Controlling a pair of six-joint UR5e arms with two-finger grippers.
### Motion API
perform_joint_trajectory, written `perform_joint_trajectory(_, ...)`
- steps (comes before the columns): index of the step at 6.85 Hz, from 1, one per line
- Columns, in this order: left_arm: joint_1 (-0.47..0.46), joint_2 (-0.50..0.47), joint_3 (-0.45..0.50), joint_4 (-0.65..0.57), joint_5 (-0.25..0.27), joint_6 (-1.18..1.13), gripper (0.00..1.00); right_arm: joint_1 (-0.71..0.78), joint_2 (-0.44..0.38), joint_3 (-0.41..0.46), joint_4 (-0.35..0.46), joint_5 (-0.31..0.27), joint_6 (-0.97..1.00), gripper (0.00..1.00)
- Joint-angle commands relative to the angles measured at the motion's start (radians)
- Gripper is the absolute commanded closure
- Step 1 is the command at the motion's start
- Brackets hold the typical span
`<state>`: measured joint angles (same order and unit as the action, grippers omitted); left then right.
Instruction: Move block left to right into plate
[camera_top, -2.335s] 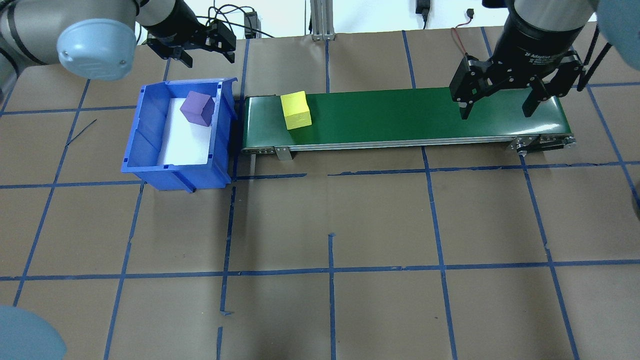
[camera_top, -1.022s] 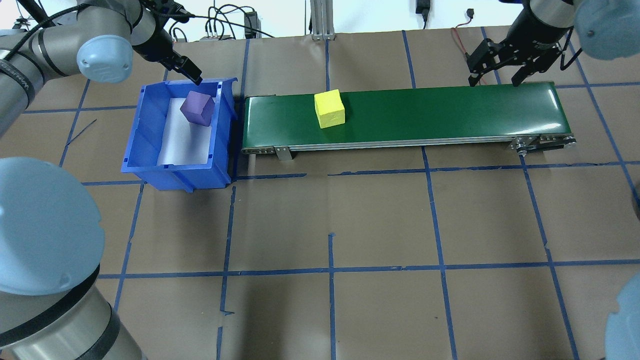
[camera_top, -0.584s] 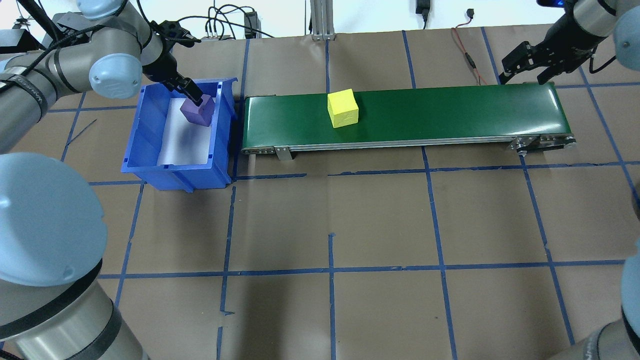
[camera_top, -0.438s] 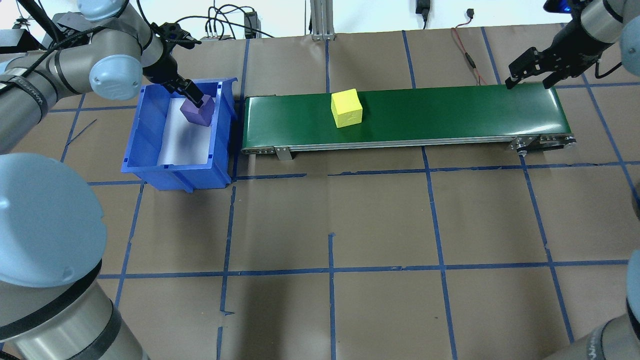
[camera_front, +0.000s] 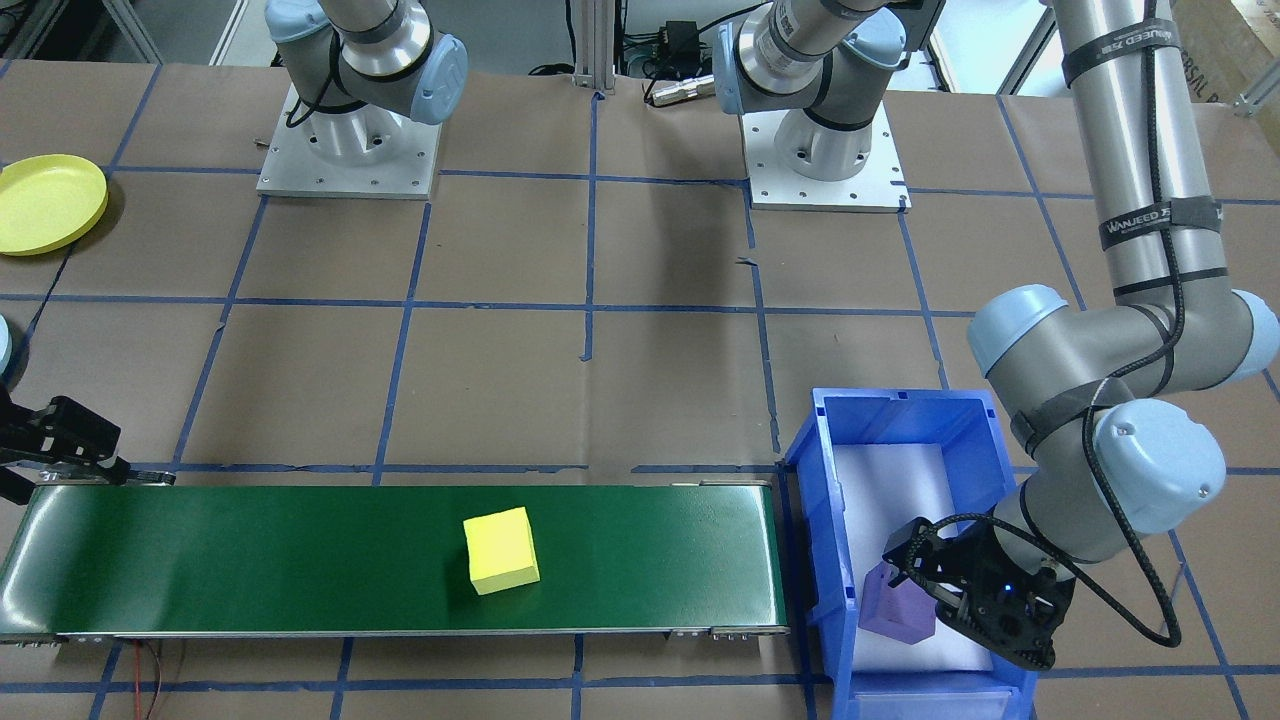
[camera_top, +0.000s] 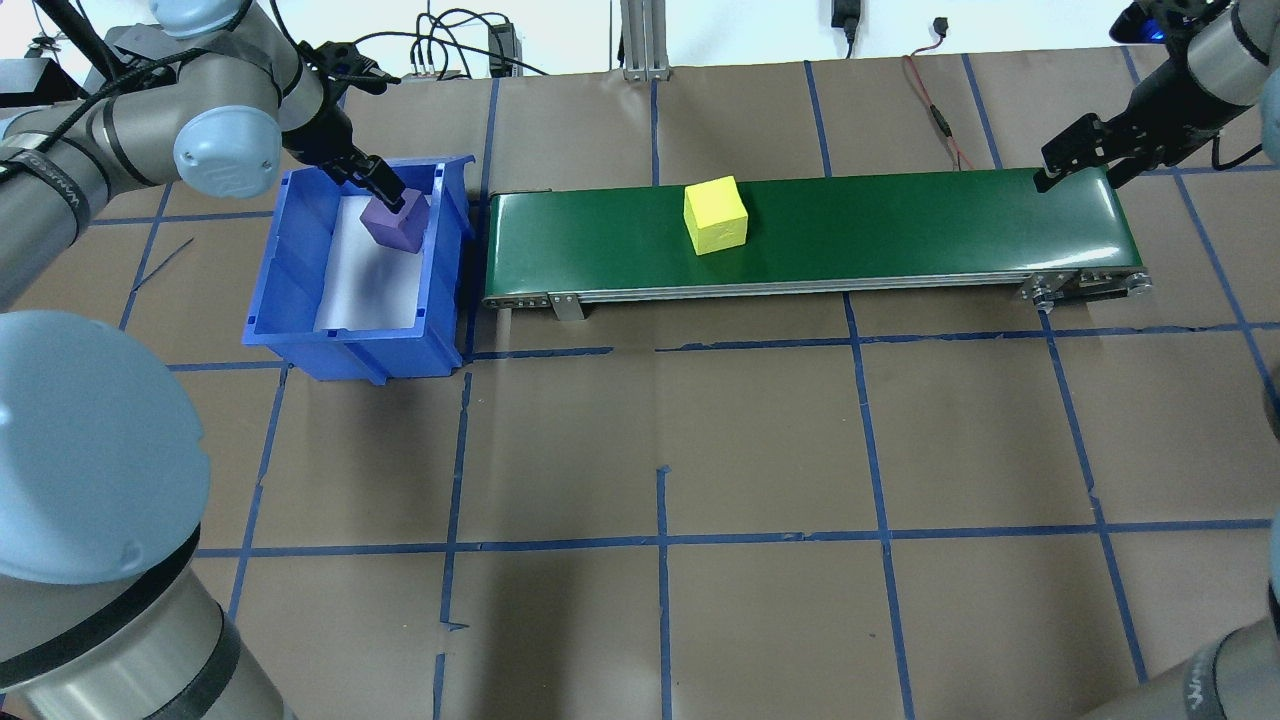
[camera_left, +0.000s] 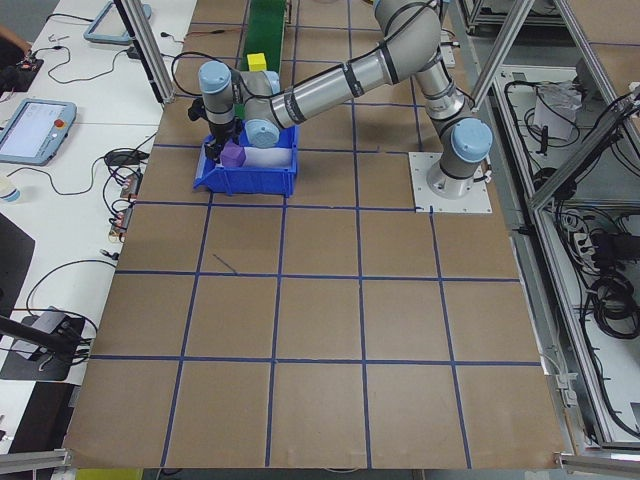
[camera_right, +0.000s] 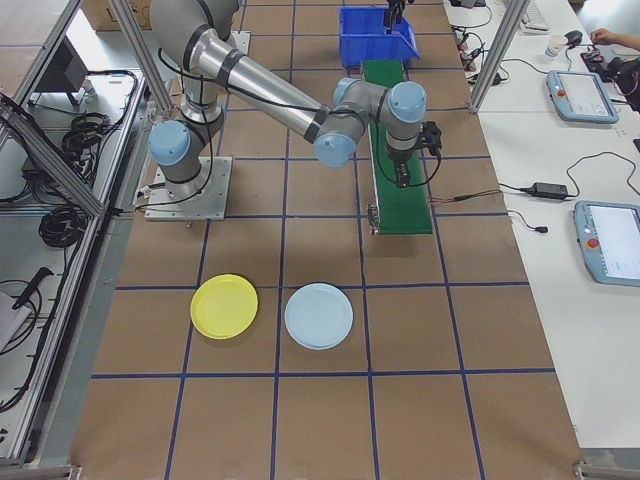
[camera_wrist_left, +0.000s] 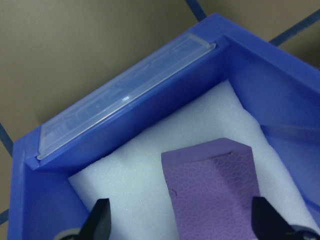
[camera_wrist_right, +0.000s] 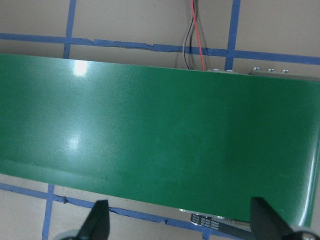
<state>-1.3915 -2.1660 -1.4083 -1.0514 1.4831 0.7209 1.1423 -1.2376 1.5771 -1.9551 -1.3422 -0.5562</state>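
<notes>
- Since earlier, yellow block (camera_top: 716, 215) rides farther right along the green conveyor (camera_top: 900, 225).
- Left gripper (camera_wrist_left: 182, 227), jaws spread, straddles purple block (camera_wrist_left: 217, 192) inside blue bin (camera_top: 290, 300).
- Right gripper (camera_wrist_right: 180, 225) hovers open over the conveyor's right end.

The yellow block (camera_top: 716, 215) has ridden along the green conveyor belt (camera_top: 900, 225) from near its bin end to about the middle. The left gripper (camera_top: 385, 193) has come down from behind the blue bin (camera_top: 300, 300) onto the purple block (camera_top: 395, 225), fingers spread. The right gripper (camera_top: 1085, 160) has pulled back from over the belt's far end to its rear corner.
</notes>
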Motion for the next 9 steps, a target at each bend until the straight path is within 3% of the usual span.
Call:
perform_joint_trajectory(1, -0.001, 0.0, -0.021, -0.021, -0.007, -0.028, 0.02, -0.001, 0.0, 0.001, -0.007, -0.026, -0.023, 0.0)
perform_joint_trajectory(3, 0.0, 0.0, -0.043, -0.021, -0.036, -0.044, 0.02, -0.001, 0.027, -0.014, -0.005, -0.046, -0.059, 0.0)
perform_joint_trajectory(5, -0.001, 0.0, -0.044, -0.019, -0.037, -0.04, 0.02, -0.006, 0.026, -0.003, -0.018, -0.041, -0.192, 0.0)
perform_joint_trajectory(7, -0.001, 0.0, -0.035, -0.019, -0.037, -0.044, 0.02, -0.007, 0.027, 0.003, -0.03, -0.046, -0.202, 0.0)
perform_joint_trajectory(8, -0.001, 0.0, -0.043, -0.018, -0.037, -0.038, 0.06, -0.01, 0.027, 0.003, -0.03, -0.046, -0.202, 0.0)
perform_joint_trajectory(9, -0.001, -0.002, -0.044, -0.016, -0.037, -0.041, 0.23, -0.01, 0.027, 0.001, -0.045, -0.045, -0.202, 0.0)
